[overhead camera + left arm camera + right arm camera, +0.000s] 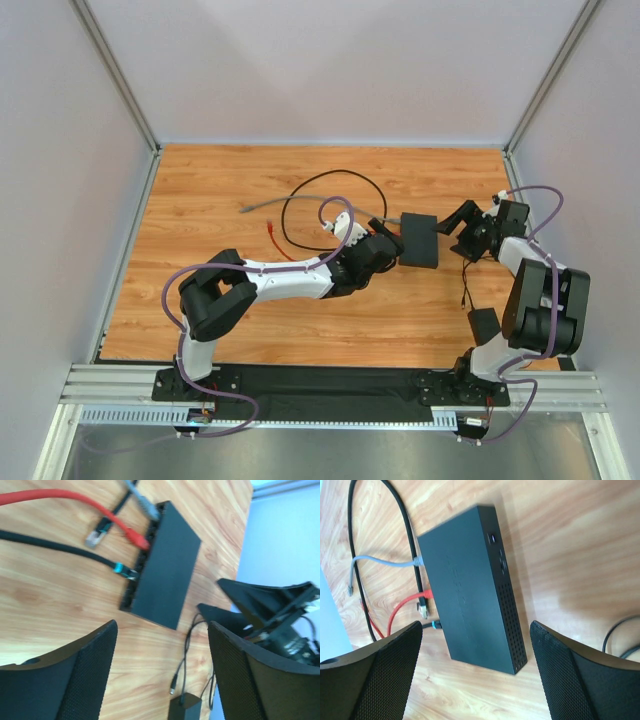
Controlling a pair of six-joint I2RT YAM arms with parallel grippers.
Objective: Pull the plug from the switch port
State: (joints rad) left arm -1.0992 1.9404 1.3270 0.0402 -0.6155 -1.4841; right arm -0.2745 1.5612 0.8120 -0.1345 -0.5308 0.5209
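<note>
The switch (420, 240) is a flat matte-black box lying on the wooden table, also seen in the left wrist view (167, 572) and the right wrist view (465, 587). On its left edge a grey plug (146, 509), a red plug (138, 538) and a black cable's teal-collared plug (123, 570) sit in ports. A loose metal-tipped plug (95, 536) lies beside them. My left gripper (388, 240) is open and empty, just left of the switch. My right gripper (462, 222) is open and empty, just right of it.
A black cable loop (330, 180), a grey cable (265, 207) and a red cable (275, 235) lie left of the switch. A small black power brick (484, 323) with a thin cord lies near the right arm's base. Walls enclose the table.
</note>
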